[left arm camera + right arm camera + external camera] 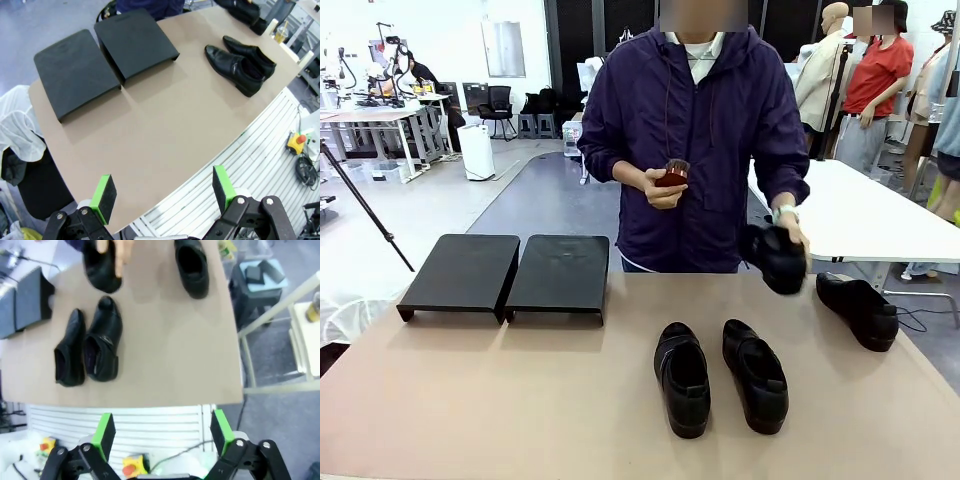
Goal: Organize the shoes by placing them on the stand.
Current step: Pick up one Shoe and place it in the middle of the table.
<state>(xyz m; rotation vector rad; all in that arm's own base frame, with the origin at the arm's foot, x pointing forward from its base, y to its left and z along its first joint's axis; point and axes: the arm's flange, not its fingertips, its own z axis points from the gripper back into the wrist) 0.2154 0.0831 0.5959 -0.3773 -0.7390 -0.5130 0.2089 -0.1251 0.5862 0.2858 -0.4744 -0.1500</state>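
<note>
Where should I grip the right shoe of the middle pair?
By the heel collar of that shoe, from above: it stands upright, opening up, heel toward the robot, so one finger can drop inside, one behind. The other shoe lies close on its left.

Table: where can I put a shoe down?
Free: the table in front of the two stands, and both stand tops. Crowded: the right side, with two shoes together, another near the edge, one in the person's hand.
</note>
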